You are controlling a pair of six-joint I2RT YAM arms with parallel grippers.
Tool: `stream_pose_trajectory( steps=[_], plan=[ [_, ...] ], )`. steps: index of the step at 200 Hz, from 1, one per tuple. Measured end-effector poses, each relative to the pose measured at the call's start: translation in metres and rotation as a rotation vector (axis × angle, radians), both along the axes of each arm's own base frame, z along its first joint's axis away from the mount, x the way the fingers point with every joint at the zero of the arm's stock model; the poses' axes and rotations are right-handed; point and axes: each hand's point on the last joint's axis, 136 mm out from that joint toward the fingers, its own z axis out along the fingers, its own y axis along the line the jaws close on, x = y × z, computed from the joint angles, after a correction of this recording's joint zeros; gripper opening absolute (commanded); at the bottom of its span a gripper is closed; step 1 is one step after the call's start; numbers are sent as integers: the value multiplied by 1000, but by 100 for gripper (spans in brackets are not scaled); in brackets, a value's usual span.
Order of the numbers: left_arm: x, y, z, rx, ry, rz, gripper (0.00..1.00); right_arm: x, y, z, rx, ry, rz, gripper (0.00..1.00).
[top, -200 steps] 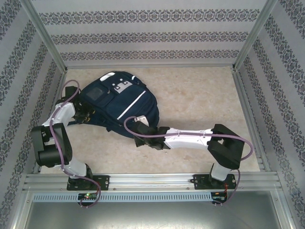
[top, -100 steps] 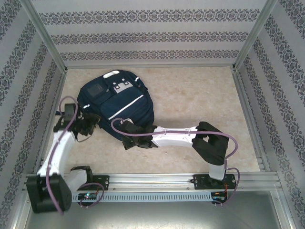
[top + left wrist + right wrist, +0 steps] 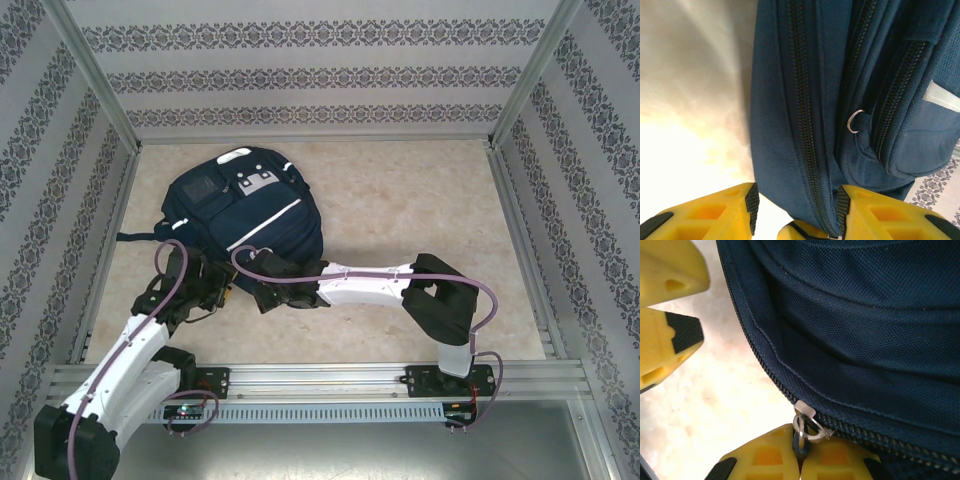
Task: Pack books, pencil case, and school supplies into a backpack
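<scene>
the backpack lies flat on the desk, left of the middle, with both arms crowded in at its near edge. the right gripper has its fingers pressed together on the small metal zipper pull, right where the zip curves round the bag's edge. the left gripper sits at the bag's side with its fingers apart, a fold of navy fabric lying between them but nothing pinched. to my eye that's the weak spot: if the right arm tugs the pull while the left isn't gripping the cloth, the whole bag is likely to slide across the desk rather than the zip running. the hold on that pull looks thin too, just a sliver of metal between the tips, so it could pop free under a sideways tug. and the two wrists are near each other, so a wide swing could knock them together.
</scene>
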Motion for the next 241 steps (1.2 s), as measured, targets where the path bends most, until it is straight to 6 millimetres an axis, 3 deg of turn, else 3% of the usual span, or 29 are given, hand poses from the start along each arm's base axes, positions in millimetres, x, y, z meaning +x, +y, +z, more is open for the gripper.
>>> stream_pose_trajectory(
  steps=[22, 34, 49, 88, 123, 144, 180, 209, 222, 241],
  plan=[
    [4, -5, -5, 2, -4, 22, 53, 0, 1, 0, 0, -1, 3, 0],
    [6, -7, -8, 8, -1, 28, 51, 0, 1, 0, 1, -1, 3, 0],
    [9, -11, -11, 15, 0, 31, 40, 1, 2, 1, 3, -2, 3, 0],
    [14, -15, -23, 44, 32, 41, 0, 1, 3, 1, 1, -2, 2, 0],
    [11, -7, -11, 114, 71, 50, 0, 6, -1, 2, 9, -23, -13, 0],
    [7, -1, -4, 151, 85, 58, 0, 9, -14, 7, 22, -32, -30, 0],
    [-2, 10, 1, 185, 85, 73, 0, 26, -61, 9, 12, -38, -98, 0],
    [-8, 20, 9, 212, 86, 78, 0, 55, -106, 3, -18, -45, -184, 0],
    [-7, 25, 17, 220, 79, 76, 0, 66, -118, 2, -17, -42, -202, 0],
    [-3, 29, 27, 206, 69, 59, 0, 75, -119, 6, 14, -43, -183, 0]
  ],
)
